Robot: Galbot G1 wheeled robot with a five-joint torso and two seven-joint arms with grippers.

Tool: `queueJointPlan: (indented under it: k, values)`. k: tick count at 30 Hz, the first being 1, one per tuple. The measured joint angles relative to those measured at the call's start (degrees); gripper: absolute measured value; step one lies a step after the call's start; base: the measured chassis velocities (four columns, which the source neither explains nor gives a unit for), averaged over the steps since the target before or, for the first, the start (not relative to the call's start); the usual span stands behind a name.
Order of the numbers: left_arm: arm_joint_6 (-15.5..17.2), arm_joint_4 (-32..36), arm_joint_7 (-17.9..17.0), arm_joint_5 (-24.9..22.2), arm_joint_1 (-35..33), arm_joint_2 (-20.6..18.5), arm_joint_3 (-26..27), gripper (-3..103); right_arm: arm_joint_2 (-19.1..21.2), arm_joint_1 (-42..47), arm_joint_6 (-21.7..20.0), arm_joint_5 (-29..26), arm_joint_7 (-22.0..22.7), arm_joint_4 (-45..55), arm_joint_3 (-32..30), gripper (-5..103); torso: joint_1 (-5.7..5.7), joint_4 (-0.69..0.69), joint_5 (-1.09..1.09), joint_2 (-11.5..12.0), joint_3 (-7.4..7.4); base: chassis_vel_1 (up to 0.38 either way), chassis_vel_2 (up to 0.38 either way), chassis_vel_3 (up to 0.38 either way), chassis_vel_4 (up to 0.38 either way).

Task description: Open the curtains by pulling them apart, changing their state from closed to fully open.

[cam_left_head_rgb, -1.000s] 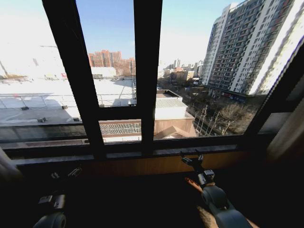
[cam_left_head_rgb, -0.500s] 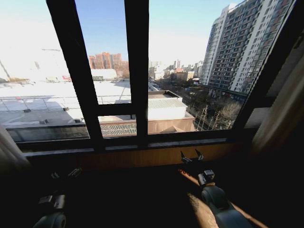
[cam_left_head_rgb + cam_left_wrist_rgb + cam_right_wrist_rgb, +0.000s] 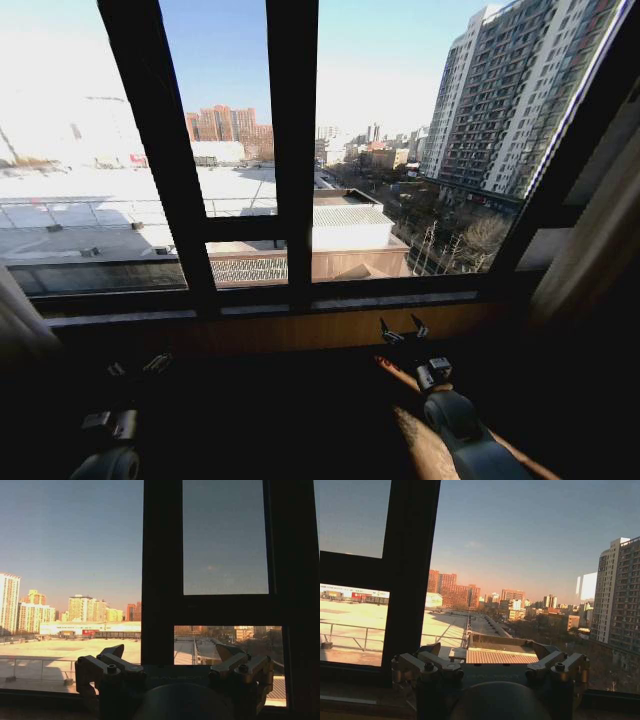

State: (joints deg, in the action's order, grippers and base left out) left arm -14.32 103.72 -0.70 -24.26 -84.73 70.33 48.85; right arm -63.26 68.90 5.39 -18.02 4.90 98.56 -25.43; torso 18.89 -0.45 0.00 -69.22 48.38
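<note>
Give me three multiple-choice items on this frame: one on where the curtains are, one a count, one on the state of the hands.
1. Where are the curtains?
A. drawn across the middle
B. bunched at the sides
C. on the floor

2. How many hands reach toward the sill?
A. one
B. two
C. three

3. State of the hands?
A. both open, empty
B. both shut on fabric
C. one holds a cup

Key: 1 B, the window is uncovered; 2 B, left hand and right hand; 3 A, fingers spread, nothing between.
</note>
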Motion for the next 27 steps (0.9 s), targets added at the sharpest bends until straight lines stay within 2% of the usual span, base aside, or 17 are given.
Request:
queueJointPlan:
  k: [8,18,20,21,22,23,25,27]
  values:
    - [0.0,0.0,0.0,0.0,0.0,0.0,0.0,100,0.0,0.0,0.0,0.0,0.0,0.0,0.0,100,0.01,-0.02,0.02,0.0,0.0,0.023,-0.307,-0.033,0.321]
    - [0.0,0.0,0.0,0.0,0.0,0.0,0.0,100,0.0,0.0,0.0,0.0,0.0,0.0,0.0,100,-0.08,-0.02,-0.01,-0.1,-0.05,0.289,-0.306,-0.28,0.283]
    - [0.0,0.0,0.0,0.0,0.0,0.0,0.0,100,0.0,0.0,0.0,0.0,0.0,0.0,0.0,100,-0.09,0.0,0.03,-0.1,-0.04,0.346,-0.116,-0.289,0.201]
    - [0.0,0.0,-0.1,0.0,0.0,0.0,0.1,100,0.0,0.0,0.0,0.0,0.0,0.0,0.0,100,-0.09,0.09,0.0,-0.1,-0.05,0.221,-0.116,-0.14,0.149]
    - [0.0,0.0,-0.1,0.0,0.0,0.0,0.1,100,0.0,0.0,0.0,0.0,0.0,0.0,0.0,100,-0.09,0.01,-0.07,-0.1,-0.05,-0.019,-0.034,-0.14,0.018]
    - [0.0,0.0,-0.1,0.0,0.0,0.0,0.1,100,0.0,0.0,0.0,0.0,0.0,0.0,0.0,100,-0.09,-0.01,-0.04,-0.1,-0.05,0.0,0.0,0.0,0.0]
    - [0.0,0.0,0.0,0.0,0.0,0.0,0.0,100,0.0,0.0,0.0,0.0,0.0,0.0,0.0,100,-0.09,-0.04,0.01,-0.1,-0.05,-0.03,-0.009,-0.005,-0.025]
    - [0.0,0.0,0.0,0.0,0.0,0.0,0.0,100,0.0,0.0,0.0,0.0,0.0,0.0,0.0,100,0.02,-0.03,-0.03,0.0,0.05,-0.03,-0.005,0.017,-0.025]
